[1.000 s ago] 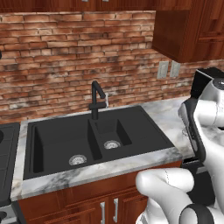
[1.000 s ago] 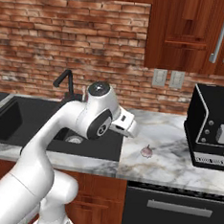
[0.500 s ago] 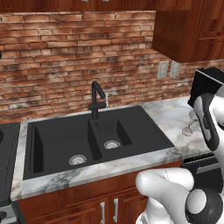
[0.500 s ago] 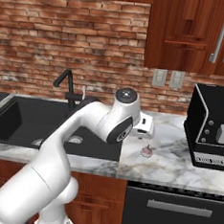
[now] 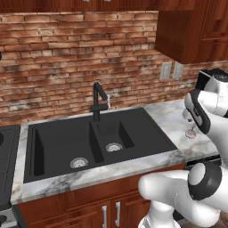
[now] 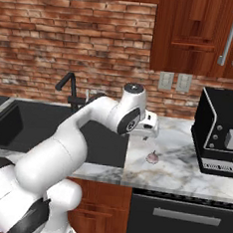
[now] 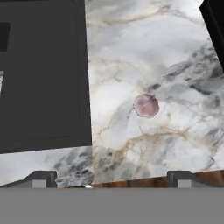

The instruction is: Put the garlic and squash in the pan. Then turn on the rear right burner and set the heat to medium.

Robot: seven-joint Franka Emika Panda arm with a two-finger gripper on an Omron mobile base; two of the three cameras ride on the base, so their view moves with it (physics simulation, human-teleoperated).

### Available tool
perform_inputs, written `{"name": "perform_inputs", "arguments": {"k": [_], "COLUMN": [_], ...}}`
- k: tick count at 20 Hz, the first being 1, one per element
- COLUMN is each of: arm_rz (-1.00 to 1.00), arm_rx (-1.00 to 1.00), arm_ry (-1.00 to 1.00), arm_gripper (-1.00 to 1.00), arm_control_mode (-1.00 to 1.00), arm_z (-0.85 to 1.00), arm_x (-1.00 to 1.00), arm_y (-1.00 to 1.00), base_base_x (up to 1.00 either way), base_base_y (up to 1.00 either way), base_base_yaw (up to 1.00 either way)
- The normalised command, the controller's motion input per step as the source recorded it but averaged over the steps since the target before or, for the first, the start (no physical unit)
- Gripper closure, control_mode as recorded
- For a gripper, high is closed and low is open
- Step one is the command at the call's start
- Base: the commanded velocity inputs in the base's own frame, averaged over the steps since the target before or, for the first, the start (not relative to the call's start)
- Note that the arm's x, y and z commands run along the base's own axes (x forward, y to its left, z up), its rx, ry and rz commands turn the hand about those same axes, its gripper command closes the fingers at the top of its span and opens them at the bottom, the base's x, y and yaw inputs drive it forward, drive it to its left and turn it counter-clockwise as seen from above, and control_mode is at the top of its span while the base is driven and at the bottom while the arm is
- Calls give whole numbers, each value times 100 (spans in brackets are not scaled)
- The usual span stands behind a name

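The gripper (image 6: pixel 148 135) hangs above the marble surface (image 6: pixel 184 164) with its jaws spread wide and nothing between them. The garlic (image 7: pixel 146 105) lies alone on that surface just below and beyond the fingertips (image 7: pixel 43 178), between the black double sink (image 5: pixel 89 142) and the black coffee machine (image 6: pixel 219 132). Behind stands the brick wall (image 6: pixel 75 40).

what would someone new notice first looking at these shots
Probably the big white arm stretched over the marble counter, its open gripper hovering above the tiny pinkish garlic. Next, the black double sink with its dark faucet to the left, and the black coffee machine on the right.
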Motion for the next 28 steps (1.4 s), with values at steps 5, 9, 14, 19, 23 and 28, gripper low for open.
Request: {"name": "perform_inputs", "arguments": {"k": [5,9,14,19,23,28], "arm_rz": [0,0,0,0,0,0], "arm_rx": [0,0,0,0,0,0], "arm_ry": [23,9,0,0,0,-2], "arm_gripper": [-100,-100,-100,-100,-100,-100], "arm_control_mode": [-100,-100,-100,-100,-100,-100], "arm_z": [-31,-61,-54,-35,-24,-5], "arm_x": [27,4,0,9,23,38], "arm_y": [0,-2,-16,-25,-28,-32], "base_base_x": [0,0,0,0,0,0], "base_base_y": [0,0,0,0,0,0], "base_base_yaw": [0,0,0,0,0,0]}}
